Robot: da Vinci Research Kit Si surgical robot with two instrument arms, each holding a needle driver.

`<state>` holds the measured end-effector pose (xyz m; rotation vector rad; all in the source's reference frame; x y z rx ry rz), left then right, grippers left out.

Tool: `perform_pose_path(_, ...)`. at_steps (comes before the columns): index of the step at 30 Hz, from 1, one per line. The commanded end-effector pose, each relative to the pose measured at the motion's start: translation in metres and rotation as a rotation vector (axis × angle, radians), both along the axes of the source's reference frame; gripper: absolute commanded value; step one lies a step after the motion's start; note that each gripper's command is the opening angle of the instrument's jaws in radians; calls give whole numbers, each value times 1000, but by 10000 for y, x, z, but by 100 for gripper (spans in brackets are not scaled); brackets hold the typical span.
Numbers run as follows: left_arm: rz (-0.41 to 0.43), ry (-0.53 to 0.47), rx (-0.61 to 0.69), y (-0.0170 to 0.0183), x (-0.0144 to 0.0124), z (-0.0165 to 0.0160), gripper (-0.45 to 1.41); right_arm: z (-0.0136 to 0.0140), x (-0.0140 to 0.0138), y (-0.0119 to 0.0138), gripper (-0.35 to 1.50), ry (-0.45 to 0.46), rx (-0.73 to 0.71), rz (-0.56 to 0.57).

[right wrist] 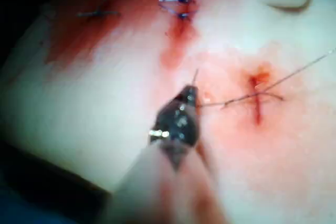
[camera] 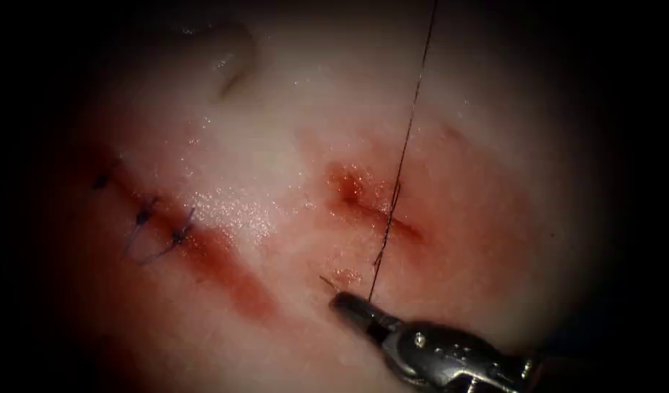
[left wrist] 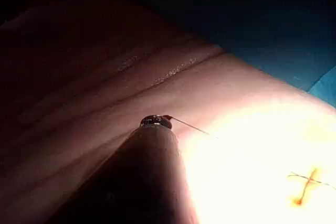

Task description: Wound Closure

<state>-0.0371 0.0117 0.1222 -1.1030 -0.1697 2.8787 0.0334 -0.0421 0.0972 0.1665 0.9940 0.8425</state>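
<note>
Right claw [camera: 341,300] clenched on thread [camera: 405,145] just in front of the cut [camera: 381,212], with a short stub [camera: 325,280] poking past its tip. Left claw [left wrist: 156,121] well away from the cut, seemingly clenched on a thin strand leaving its tip. Thread crossing the cut and running taut away from it on the far side. Cannot tell where the needle lies, nor whether it sits in the tissue [camera: 276,145].

Likely trouble: too hard a pull on the taut line, sawing thread through the cut's wet lips. Also slip of the short stub out of the right claw, since little length lies beyond the grip. Also snagging on the stitches [camera: 180,234] well left of the cut if swung that way.

Open room right of the cut and beyond it: bare tissue, nothing raised. Left of the cut, red fluid [camera: 236,284] and stitches narrowing the free space.
</note>
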Motion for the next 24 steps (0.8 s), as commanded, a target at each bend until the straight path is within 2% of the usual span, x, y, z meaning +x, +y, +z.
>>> perform_pose_path(1,-3,3,-8,7,-10,5,-45,4,7,-6,-35,2,1,-3)
perform_pose_path(10,-8,18,-27,10,-28,11,-45,5,9,-13,-35,-11,8,-18)
perform_pose_path(24,-2,54,-24,5,-34,16,-45,6,19,-32,-35,-5,42,-45)
